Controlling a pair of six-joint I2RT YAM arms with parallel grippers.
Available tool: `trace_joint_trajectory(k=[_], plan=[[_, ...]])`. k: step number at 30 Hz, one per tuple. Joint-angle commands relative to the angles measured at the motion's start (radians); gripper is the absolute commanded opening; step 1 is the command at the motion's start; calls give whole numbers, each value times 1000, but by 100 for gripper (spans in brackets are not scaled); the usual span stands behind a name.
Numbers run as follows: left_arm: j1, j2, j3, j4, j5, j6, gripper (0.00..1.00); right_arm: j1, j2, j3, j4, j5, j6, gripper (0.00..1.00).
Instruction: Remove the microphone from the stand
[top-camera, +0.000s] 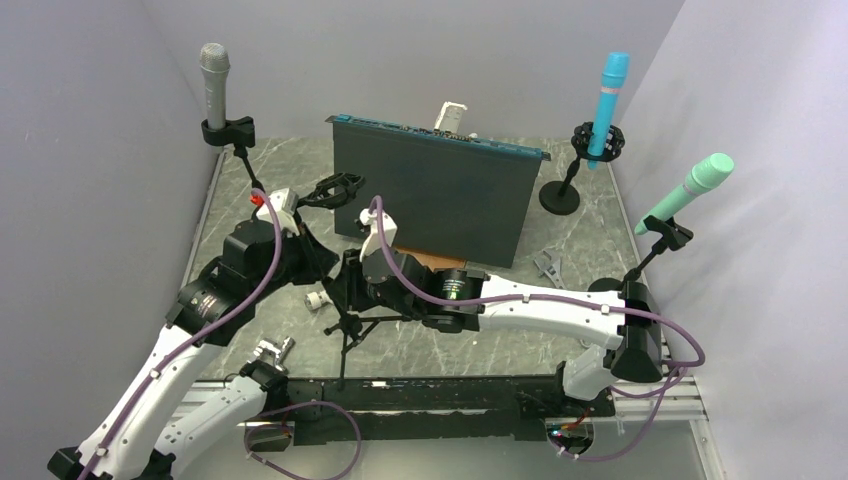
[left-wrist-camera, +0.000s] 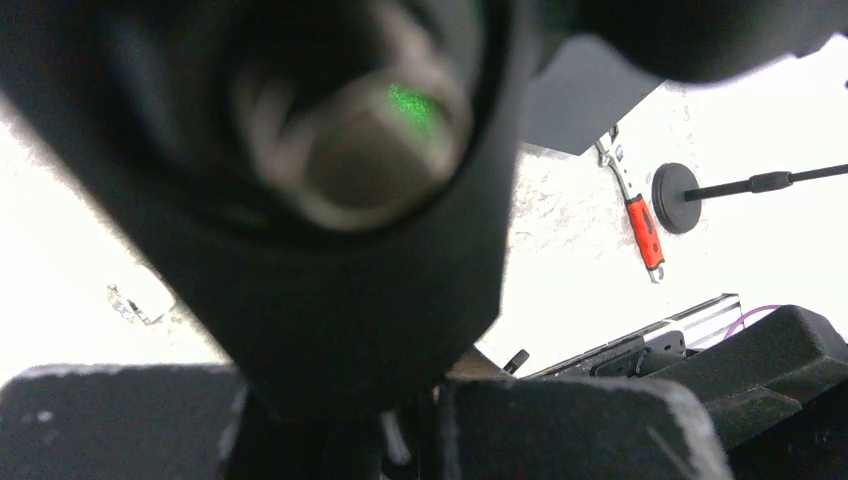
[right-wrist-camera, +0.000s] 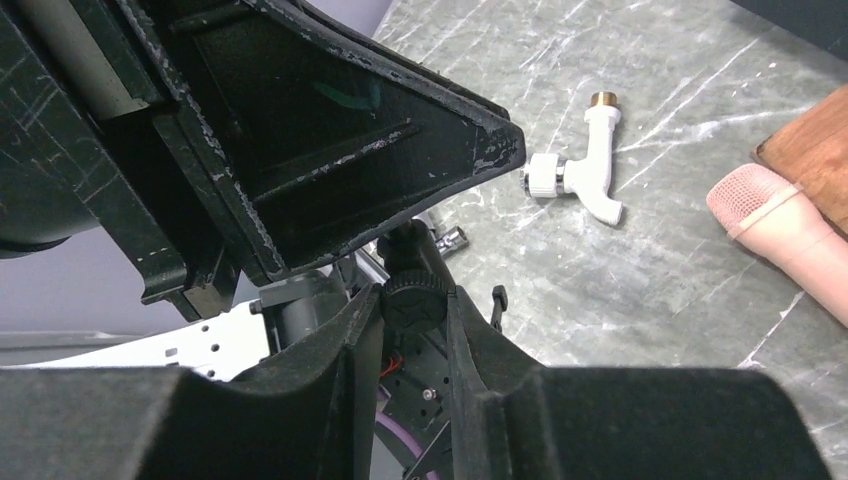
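Soft, even light fills the top view: the bench (top-camera: 500, 345) and the pale walls are evenly lit, shadows are faint and soft-edged, and everything is sharp. The left wrist view is harsh. There the bench burns out to near white, while a dark shape (left-wrist-camera: 330, 200) close to the lens is wholly out of focus, with one green glint (left-wrist-camera: 412, 103); the orange-handled tool (left-wrist-camera: 645, 232) is crisper. In the right wrist view exposure is balanced, the white pipe fitting (right-wrist-camera: 585, 165) and black knob (right-wrist-camera: 413, 300) sharp, the near fingers (right-wrist-camera: 200, 420) dark and soft
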Motion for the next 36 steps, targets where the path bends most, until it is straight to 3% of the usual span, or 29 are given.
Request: trace_joint_trajectory(k=[1, 4, 6, 10, 15, 18, 23, 24, 26, 28, 31, 36], plan=[[-4, -15, 64, 56, 2, -11, 0, -12, 3, 46, 40, 8, -78, 22], [-4, -13, 67, 55, 4, -5, 0, -10, 5, 46, 64, -32, -220, 15], [-4, -11, 68, 56, 9, -3, 0, -10, 8, 47, 85, -91, -358, 0], [-4, -10, 55, 63, 20, -9, 0, -9, 11, 39, 111, -172, -638, 0], [-4, -12, 43, 67, 26, -18, 0, -10, -25, -107, 308, -324, -982, 0], [-4, -13, 40, 71, 36, -25, 0, -11, -19, -134, 329, -371, -1069, 0], [-4, -23, 34, 59, 27, -23, 0, -11, 10, -61, 295, -309, -1082, 0], [-4, -24, 35, 57, 20, -20, 0, -12, 14, -48, 279, -298, -1077, 7], [-3, -25, 43, 48, 10, -11, 0, -11, 8, -35, 257, -277, -1042, 37], [-3, -22, 52, 40, -5, -1, 0, -13, -25, -58, 237, -258, -1004, 60], [-4, -17, 70, 31, -38, 15, 0, -12, -137, -120, 209, -265, -933, 73], [-4, -1, 109, 24, -144, 69, 0, -13, -387, -285, 247, -275, -817, 85]])
